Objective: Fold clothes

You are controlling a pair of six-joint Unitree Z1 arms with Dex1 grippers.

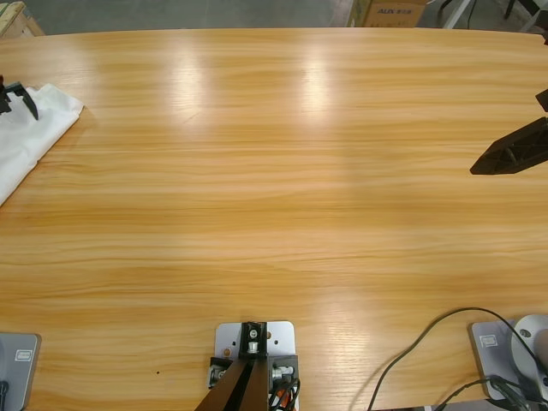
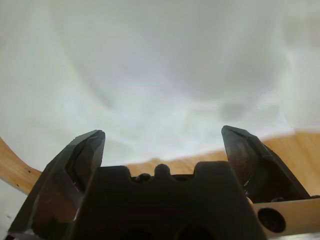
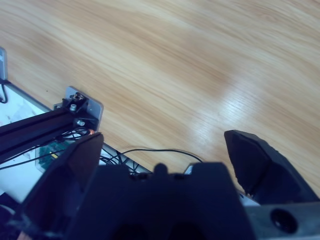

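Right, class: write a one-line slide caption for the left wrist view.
Left gripper, jaws open, poised over the white T-shirt on the wooden table.

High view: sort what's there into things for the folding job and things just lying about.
For the job:
- white T-shirt, at the table's left edge
- left hand, open over the shirt
- right hand, open above bare wood

Lying about:
- cardboard box beyond the table
- black cable near the front edge
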